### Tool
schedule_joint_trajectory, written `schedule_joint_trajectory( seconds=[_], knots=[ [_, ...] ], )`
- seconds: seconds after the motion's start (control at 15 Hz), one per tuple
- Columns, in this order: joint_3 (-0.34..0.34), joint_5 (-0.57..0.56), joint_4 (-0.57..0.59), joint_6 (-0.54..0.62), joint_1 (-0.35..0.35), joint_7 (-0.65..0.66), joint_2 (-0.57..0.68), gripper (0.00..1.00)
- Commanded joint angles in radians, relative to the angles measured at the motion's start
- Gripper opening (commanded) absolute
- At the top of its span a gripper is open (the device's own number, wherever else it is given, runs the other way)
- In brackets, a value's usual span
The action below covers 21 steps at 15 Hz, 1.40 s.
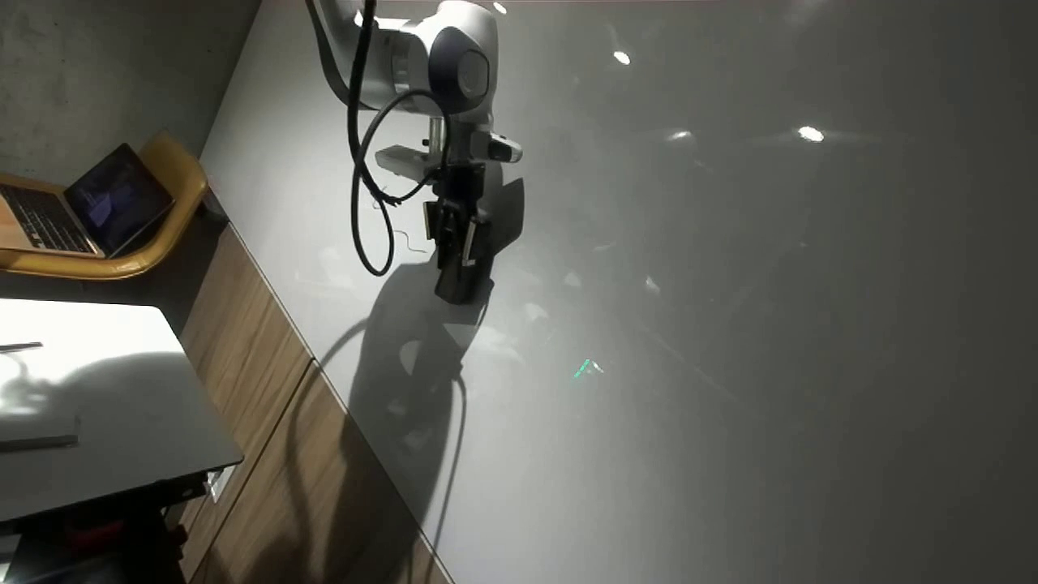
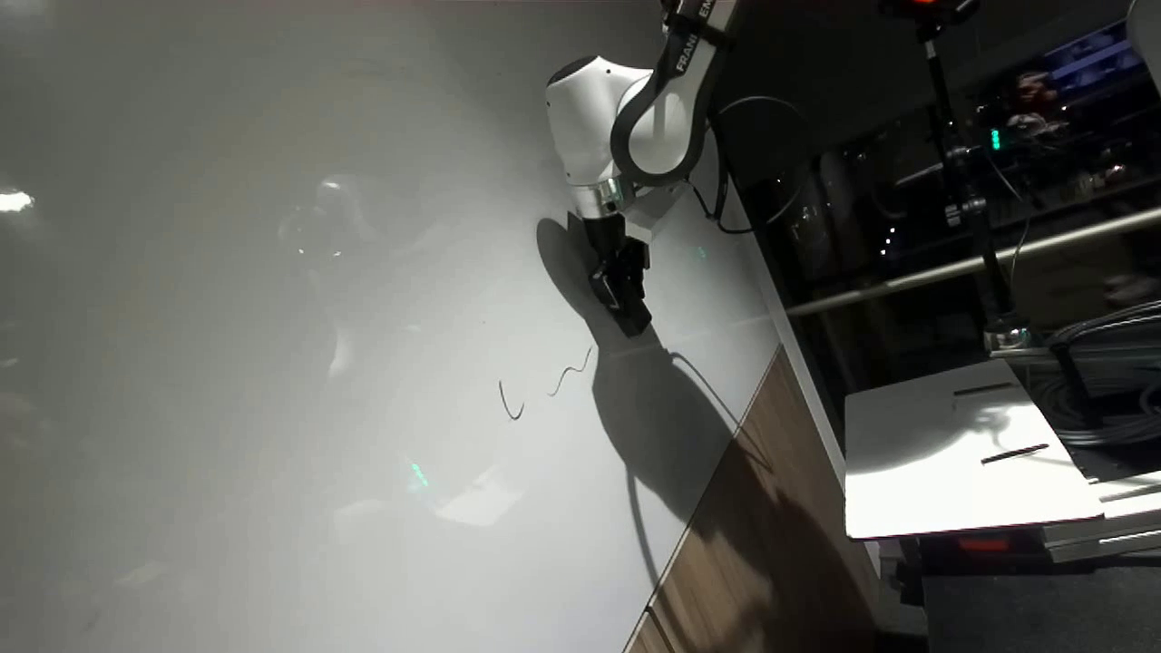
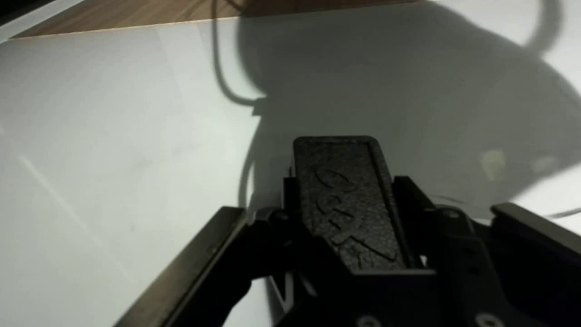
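Nearest in the wrist view, the tool [image 3: 347, 195] is clamped on a dark block [image 3: 342, 163]. The block sits close to a glossy board [image 2: 227, 363]; I cannot tell whether they touch. In an exterior view, a squiggle [image 2: 573, 368] and a hooked line [image 2: 514, 416] mark the board left of the block.

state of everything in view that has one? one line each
gripper, closed on the black block
black block, clamped; touching the white board or not, unclear
white board, marked with at least two dark strokes
laptop, open on the yellow chair; screen on or off unclear
black cable, looped beside the arm
dark stick, lying on the white tabletop
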Motion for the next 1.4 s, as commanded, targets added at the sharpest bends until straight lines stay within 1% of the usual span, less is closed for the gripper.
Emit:
schedule_joint_trajectory(
  seconds=[0.0, 0.2, 0.53, 0.93, 1.33],
  knots=[
    [0.012, 0.001, -0.055, 0.075, -0.002, 0.006, 0.007, 0.29],
    [-0.011, 0.007, -0.041, 0.105, -0.021, -0.014, 0.048, 0.29],
    [-0.049, 0.009, 0.061, 0.092, -0.035, -0.038, 0.085, 0.29],
    [-0.005, 0.014, 0.119, 0.021, 0.019, -0.015, 0.098, 0.29],
    [0.065, -0.003, 0.200, -0.075, 0.094, 0.010, 0.109, 0.29]
  ],
)
